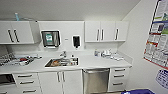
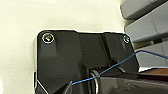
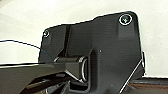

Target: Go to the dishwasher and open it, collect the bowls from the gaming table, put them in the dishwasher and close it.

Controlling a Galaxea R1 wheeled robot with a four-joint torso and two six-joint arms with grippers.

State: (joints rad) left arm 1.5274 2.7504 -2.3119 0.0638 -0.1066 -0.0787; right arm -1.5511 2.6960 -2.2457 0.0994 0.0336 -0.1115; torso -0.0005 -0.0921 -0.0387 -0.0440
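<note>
The dishwasher point(image 1: 96, 80) is straight ahead under the white counter, right of centre in the head view. Its brushed steel front is shut, with the bar handle across the top. The bowls and the gaming table are out of view. In the left wrist view the robot's dark plate hangs over a pale floor, with grey stepped shapes point(image 2: 147, 22) beside it. The right wrist view has the same dark plate against a pale wall. I cannot make out how either gripper stands.
A sink point(image 1: 62, 62) sits in the counter left of the dishwasher, white cabinet doors point(image 1: 61, 82) below it. Drawers point(image 1: 119, 78) flank the dishwasher's right. A wall with posters point(image 1: 157, 37) closes the right side. A blue object point(image 1: 140, 91) lies low at the right.
</note>
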